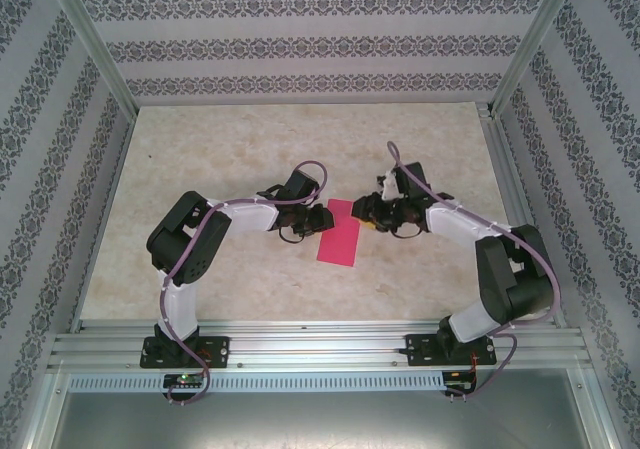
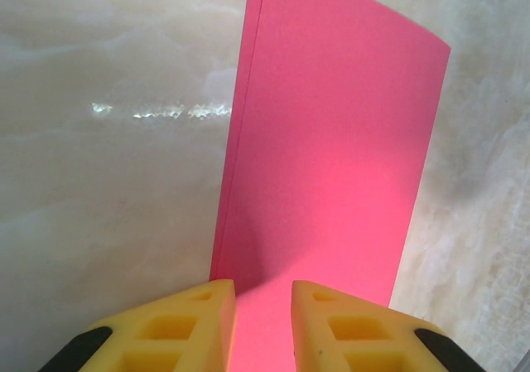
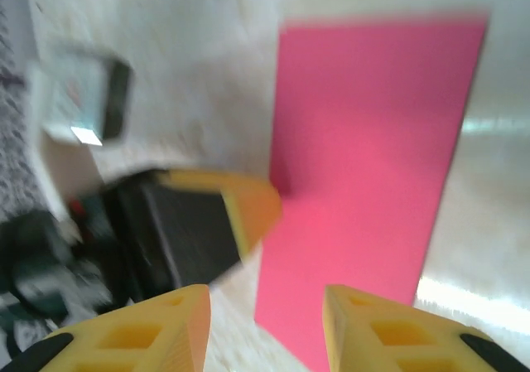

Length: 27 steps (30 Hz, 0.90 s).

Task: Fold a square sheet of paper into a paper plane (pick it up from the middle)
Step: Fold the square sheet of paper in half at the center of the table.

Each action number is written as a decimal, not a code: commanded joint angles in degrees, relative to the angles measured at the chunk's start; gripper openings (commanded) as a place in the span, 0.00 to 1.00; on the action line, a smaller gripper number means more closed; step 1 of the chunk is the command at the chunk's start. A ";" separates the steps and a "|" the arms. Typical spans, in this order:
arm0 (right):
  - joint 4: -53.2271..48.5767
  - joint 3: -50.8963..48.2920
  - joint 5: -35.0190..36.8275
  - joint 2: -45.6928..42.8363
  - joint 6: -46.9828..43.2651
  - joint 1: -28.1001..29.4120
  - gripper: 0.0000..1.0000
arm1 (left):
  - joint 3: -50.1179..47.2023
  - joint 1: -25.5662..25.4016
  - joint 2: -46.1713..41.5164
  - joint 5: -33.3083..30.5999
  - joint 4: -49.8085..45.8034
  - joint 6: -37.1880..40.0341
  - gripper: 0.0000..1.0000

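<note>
The square sheet of paper [image 1: 338,239] lies flat on the table, folded in half into a long magenta-red rectangle [image 2: 331,140]. My left gripper [image 1: 318,219] sits at its upper left edge. In the left wrist view its yellow fingers [image 2: 262,306] stand a narrow gap apart over the paper's near end, with nothing pinched between them. My right gripper [image 1: 365,212] hovers at the paper's upper right. Its fingers [image 3: 265,314] are open over the paper [image 3: 373,157], and this view is blurred. One left fingertip [image 3: 248,202] is by the paper's left edge.
The pale marble-patterned tabletop [image 1: 220,159] is ringed by patterned walls and an aluminium frame [image 1: 320,344] at the near edge. Both arm bases stand on that frame. The two grippers are close together above the paper.
</note>
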 commanded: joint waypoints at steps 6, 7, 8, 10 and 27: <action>0.74 10.84 1.31 14.14 -2.44 -1.16 0.39 | 0.51 -0.91 1.95 0.28 -1.45 1.58 0.27; 1.03 11.96 1.17 16.12 -2.50 -1.32 0.39 | 0.40 -0.98 1.95 0.34 -1.39 1.49 0.27; 1.00 12.79 1.08 17.99 -2.43 -1.33 0.39 | 0.34 -0.91 1.90 0.29 -1.35 1.43 0.27; 2.04 13.22 0.56 20.94 -2.26 -1.32 0.39 | 0.31 -0.91 1.95 0.30 -1.17 1.26 0.27; -2.49 19.69 1.32 23.18 -4.48 -3.17 0.39 | 0.36 -0.91 1.96 0.16 -1.77 1.42 0.27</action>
